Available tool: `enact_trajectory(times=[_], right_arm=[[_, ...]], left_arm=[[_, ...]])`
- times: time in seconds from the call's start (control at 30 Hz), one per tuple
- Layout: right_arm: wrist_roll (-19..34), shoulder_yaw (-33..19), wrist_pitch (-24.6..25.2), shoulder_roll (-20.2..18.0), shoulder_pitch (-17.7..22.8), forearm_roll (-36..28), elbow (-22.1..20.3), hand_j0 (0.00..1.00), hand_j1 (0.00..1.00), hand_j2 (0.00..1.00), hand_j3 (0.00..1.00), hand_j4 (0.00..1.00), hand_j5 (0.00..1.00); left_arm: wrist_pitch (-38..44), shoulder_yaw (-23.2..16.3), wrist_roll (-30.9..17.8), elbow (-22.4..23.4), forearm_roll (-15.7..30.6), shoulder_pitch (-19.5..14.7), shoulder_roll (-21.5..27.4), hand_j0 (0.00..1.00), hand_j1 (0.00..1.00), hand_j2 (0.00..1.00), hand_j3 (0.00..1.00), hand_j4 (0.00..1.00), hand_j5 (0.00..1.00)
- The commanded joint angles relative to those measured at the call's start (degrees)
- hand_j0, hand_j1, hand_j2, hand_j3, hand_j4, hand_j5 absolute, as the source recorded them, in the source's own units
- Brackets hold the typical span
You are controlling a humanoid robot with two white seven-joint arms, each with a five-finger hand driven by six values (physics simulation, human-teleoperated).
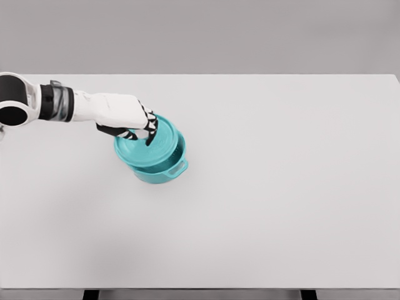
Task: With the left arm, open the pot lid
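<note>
The dark-tipped fingers [148, 133] of the left hand [134, 122] curl down onto the teal lid [147, 144], gripping it at its middle. The lid sits tilted and shifted toward the left over the teal pot [164, 170], leaving a gap at the pot's right rim. The pot stands left of centre on the white surface [281, 187], a side handle [179, 168] facing front-right.

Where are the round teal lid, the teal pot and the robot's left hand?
Round teal lid [142, 145]: head view, top surface.
Teal pot [164, 172]: head view, front wall.
Left hand [136, 128]: head view, middle of hand.
</note>
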Motion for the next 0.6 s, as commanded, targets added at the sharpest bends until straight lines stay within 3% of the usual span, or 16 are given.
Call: enact_trajectory(times=[0.0,0.17,0.47,0.57], right_arm=[[0.0,0.0,0.0,0.0,0.0,0.0,0.0,1.0,1.0,1.0,1.0,1.0,1.0],[0.0,0.0,0.0,0.0,0.0,0.0,0.0,1.0,1.0,1.0,1.0,1.0,1.0],[0.0,0.0,0.0,0.0,0.0,0.0,0.0,1.0,1.0,1.0,1.0,1.0,1.0],[0.0,0.0,0.0,0.0,0.0,0.0,0.0,1.0,1.0,1.0,1.0,1.0,1.0]], left_arm=[[0.1,0.1,0.0,0.0,0.2,-0.2,3.1,0.38,0.38,0.38,0.38,0.38,0.38],[0.1,0.2,0.0,0.3,-0.3,-0.2,11.6,0.38,0.38,0.38,0.38,0.38,0.38],[0.1,0.3,0.0,4.7,-3.2,0.4,11.9,0.39,0.39,0.39,0.39,0.39,0.39],[0.1,0.3,0.0,4.9,-3.2,0.7,11.7,0.49,0.49,0.49,0.49,0.49,0.49]])
